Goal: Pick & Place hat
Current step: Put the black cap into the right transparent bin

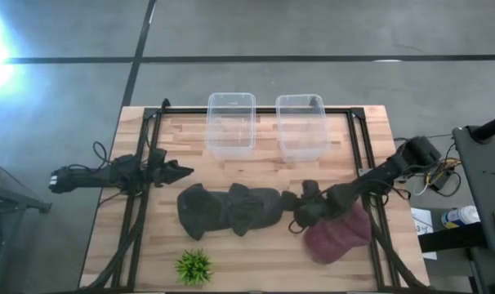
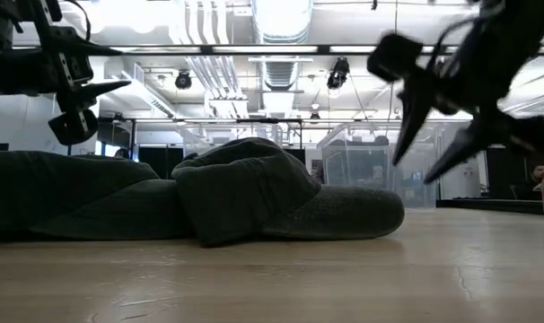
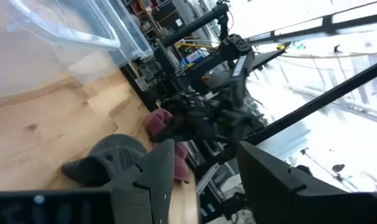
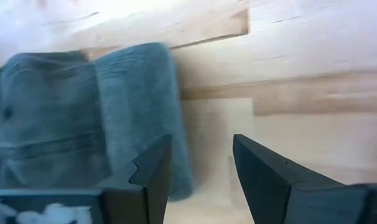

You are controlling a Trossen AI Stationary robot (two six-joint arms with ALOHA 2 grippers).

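Two dark grey caps (image 1: 231, 210) lie crown-up on the table's middle, touching each other; the right one's brim (image 4: 139, 106) points toward the table's right. A maroon hat (image 1: 341, 234) rests near the right edge, partly under the right arm. My right gripper (image 1: 301, 209) hovers open above the table just off the brim's end, one finger (image 4: 152, 171) over the brim's edge, touching nothing. In the low view it (image 2: 416, 170) hangs clear of the wood. My left gripper (image 1: 182, 172) waits open, raised, left of the caps.
Two clear plastic bins (image 1: 231, 122) (image 1: 302, 126) stand side by side at the table's far edge. A small green plant (image 1: 194, 266) sits near the front edge. A black frame (image 1: 358, 143) runs along the tabletop's sides. Bare wood lies between caps and bins.
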